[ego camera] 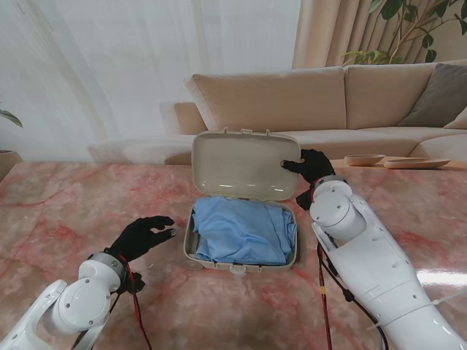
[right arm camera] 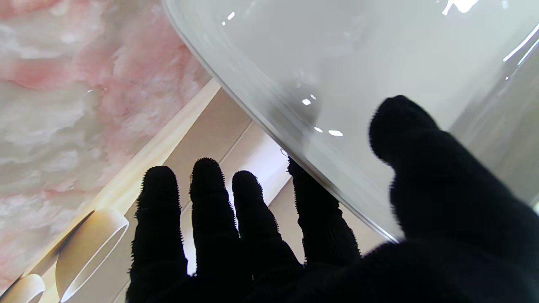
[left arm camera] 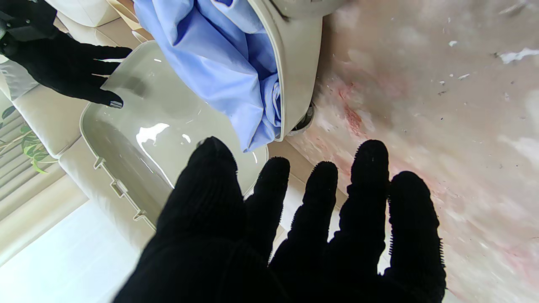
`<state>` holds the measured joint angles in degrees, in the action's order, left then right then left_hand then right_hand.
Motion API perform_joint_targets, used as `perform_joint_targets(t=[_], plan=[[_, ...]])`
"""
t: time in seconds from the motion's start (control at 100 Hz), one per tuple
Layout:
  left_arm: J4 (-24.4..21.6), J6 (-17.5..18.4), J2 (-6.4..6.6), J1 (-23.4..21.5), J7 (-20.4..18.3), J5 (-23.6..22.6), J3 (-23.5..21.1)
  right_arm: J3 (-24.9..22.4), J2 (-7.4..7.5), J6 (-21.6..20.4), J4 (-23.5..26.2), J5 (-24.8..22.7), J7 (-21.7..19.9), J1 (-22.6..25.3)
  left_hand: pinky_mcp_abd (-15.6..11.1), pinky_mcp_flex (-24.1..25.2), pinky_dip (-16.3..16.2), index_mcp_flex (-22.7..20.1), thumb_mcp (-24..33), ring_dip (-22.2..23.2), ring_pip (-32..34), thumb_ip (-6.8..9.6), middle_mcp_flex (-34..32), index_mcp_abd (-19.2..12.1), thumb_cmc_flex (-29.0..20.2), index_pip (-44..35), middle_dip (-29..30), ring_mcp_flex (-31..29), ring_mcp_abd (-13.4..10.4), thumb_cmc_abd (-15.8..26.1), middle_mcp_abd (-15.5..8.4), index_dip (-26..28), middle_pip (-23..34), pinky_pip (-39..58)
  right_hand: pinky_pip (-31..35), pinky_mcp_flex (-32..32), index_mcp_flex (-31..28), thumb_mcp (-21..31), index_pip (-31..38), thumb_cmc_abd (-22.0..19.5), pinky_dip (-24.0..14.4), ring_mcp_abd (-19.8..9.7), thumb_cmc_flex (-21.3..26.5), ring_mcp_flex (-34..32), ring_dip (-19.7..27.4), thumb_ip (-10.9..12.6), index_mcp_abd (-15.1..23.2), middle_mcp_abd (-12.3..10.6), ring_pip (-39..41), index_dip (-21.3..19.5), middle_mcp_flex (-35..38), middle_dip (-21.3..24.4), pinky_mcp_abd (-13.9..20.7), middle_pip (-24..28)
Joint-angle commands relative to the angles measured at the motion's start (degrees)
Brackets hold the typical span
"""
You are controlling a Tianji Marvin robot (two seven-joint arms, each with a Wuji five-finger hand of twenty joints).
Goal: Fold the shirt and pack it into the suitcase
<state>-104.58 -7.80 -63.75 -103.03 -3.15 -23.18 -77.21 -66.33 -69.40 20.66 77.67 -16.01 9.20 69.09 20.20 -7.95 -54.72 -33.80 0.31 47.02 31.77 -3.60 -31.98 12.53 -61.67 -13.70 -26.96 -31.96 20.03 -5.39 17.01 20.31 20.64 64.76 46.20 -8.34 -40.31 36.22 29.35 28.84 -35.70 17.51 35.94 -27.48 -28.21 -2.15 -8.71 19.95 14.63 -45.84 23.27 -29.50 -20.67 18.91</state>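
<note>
A beige hard suitcase (ego camera: 241,267) lies open at the table's middle. The folded light blue shirt (ego camera: 244,230) fills its base, and a fold of shirt (left arm camera: 227,54) bulges over the suitcase wall (left arm camera: 294,63). The lid (ego camera: 244,164) stands upright at the far side. My right hand (ego camera: 312,165) is open at the lid's right edge, thumb in front of the glossy inner face of the lid (right arm camera: 358,63) and fingers (right arm camera: 320,210) behind it. My left hand (ego camera: 142,235) hovers left of the suitcase with its fingers (left arm camera: 370,176) spread, holding nothing.
The pink marble table (ego camera: 73,211) stretches to both sides. Two shallow wooden dishes (ego camera: 365,159) (ego camera: 412,162) sit at the far right. A beige sofa (ego camera: 292,95) and a plant stand beyond the table's far edge.
</note>
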Motion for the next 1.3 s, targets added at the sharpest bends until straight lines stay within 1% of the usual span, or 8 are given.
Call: perform_joint_targets(t=[0.0,0.05,0.07,0.11,0.18,0.4,0.73,1.29], plan=[[0.32,-0.29,-0.19,-0.32,0.15,0.03,0.19,-0.16,-0.37,0.1,0.06,0.44,-0.56,0.18,1.39,0.88,0.53,0.91,-2.04,-0.24,-0.56,1.02,-0.85,-2.37,-1.48,-0.39,0.34,1.45,1.63,2.28,-1.34,0.45,-1.17,-0.86,-0.23,-0.35,-1.23,1.2,7.8,1.51,-1.21,-1.85,2.79,-0.27,1.0,-2.98,3.65,-1.46,0.67,1.32,0.76,0.74,0.03,1.15],[0.33,-0.35,-0.21,-0.36,0.19,0.05,0.19,-0.2,-0.39,0.17,0.1,0.47,-0.51,0.22,1.44,0.89,0.51,0.92,-2.07,-0.24,-0.57,1.02,-0.86,-2.45,-1.42,-0.38,0.34,1.48,1.6,2.29,-1.37,0.45,-1.16,-0.86,-0.17,-0.41,-0.13,1.39,12.97,2.34,-1.11,-1.87,5.07,-0.31,1.06,-3.75,4.38,-1.66,0.72,2.67,1.25,0.68,0.07,1.57],[0.33,-0.37,-0.21,-0.37,0.2,0.06,0.2,-0.22,-0.41,0.19,0.09,0.48,-0.45,0.24,1.45,0.9,0.51,0.94,-2.06,-0.24,-0.56,1.02,-0.87,-2.42,-1.44,-0.37,0.34,1.47,1.65,2.29,-1.37,0.44,-1.16,-0.86,-0.1,-0.47,0.56,1.48,16.5,2.73,-1.04,-1.98,5.87,-0.36,1.1,-3.96,4.93,-1.7,0.76,4.7,1.52,0.67,0.11,1.83],[0.33,-0.41,-0.21,-0.4,0.21,0.07,0.2,-0.26,-0.46,0.18,0.07,0.54,-0.28,0.28,1.46,0.9,0.5,0.93,-2.03,-0.24,-0.57,1.03,-0.86,-2.38,-1.46,-0.38,0.34,1.47,1.62,2.32,-1.36,0.44,-1.18,-0.87,0.01,-0.55,1.06,1.51,20.41,3.22,-0.94,-1.89,7.01,-0.52,1.13,-4.2,5.67,-1.82,0.88,6.08,2.15,0.65,-0.04,2.2],[0.36,-0.43,-0.22,-0.43,0.23,0.11,0.21,-0.43,-0.5,0.21,0.19,0.85,-0.22,0.46,1.45,0.91,0.48,0.93,-2.06,-0.24,-0.59,1.02,-0.89,-2.4,-1.42,-0.37,0.34,1.52,1.66,2.29,-1.34,0.44,-1.18,-0.89,0.01,-0.52,0.79,1.71,21.95,3.25,-0.88,-1.94,7.62,-0.61,1.13,-4.22,6.06,-1.88,0.93,6.15,2.64,0.61,0.01,2.43],[0.46,-0.36,-0.23,-0.55,0.31,0.12,0.17,-0.89,-0.36,-0.37,0.45,0.65,-0.15,1.18,1.45,1.0,0.46,0.92,-2.05,-0.24,-0.58,1.03,-0.85,-2.5,-1.39,-0.36,0.36,1.49,1.67,2.35,-1.37,0.45,-1.21,-0.99,0.02,-0.62,-0.79,2.3,23.89,3.3,-0.79,-1.96,9.1,-0.93,1.14,-4.43,7.48,-2.16,1.11,5.63,4.04,0.51,-0.05,3.01],[0.35,-0.75,-0.21,-0.88,0.15,0.19,0.19,-1.99,0.25,-2.92,2.35,-0.65,-0.4,3.66,1.56,1.15,0.41,0.86,-2.06,-0.26,-0.64,1.02,-0.9,-2.44,-1.32,-0.32,0.39,1.58,1.84,2.5,-1.25,0.44,-1.29,-1.12,0.0,-0.79,-1.95,2.42,25.23,3.55,-0.62,-1.85,9.03,-1.02,1.25,-4.68,8.4,-2.26,1.09,5.54,5.18,0.48,-0.22,3.3],[0.37,-0.97,-0.14,-1.14,-0.17,0.25,0.31,-4.5,1.99,-8.08,6.71,-7.07,-0.96,9.92,1.56,1.16,0.34,0.76,-2.07,-0.27,-0.65,1.01,-0.91,-2.42,-1.31,-0.34,0.38,1.59,1.78,2.45,-1.28,0.48,-1.33,-1.16,0.12,-0.88,-0.82,2.4,23.79,4.56,-0.41,-1.74,7.19,-1.17,1.37,-4.73,7.58,-2.44,1.07,7.88,5.74,0.49,-0.23,3.15]])
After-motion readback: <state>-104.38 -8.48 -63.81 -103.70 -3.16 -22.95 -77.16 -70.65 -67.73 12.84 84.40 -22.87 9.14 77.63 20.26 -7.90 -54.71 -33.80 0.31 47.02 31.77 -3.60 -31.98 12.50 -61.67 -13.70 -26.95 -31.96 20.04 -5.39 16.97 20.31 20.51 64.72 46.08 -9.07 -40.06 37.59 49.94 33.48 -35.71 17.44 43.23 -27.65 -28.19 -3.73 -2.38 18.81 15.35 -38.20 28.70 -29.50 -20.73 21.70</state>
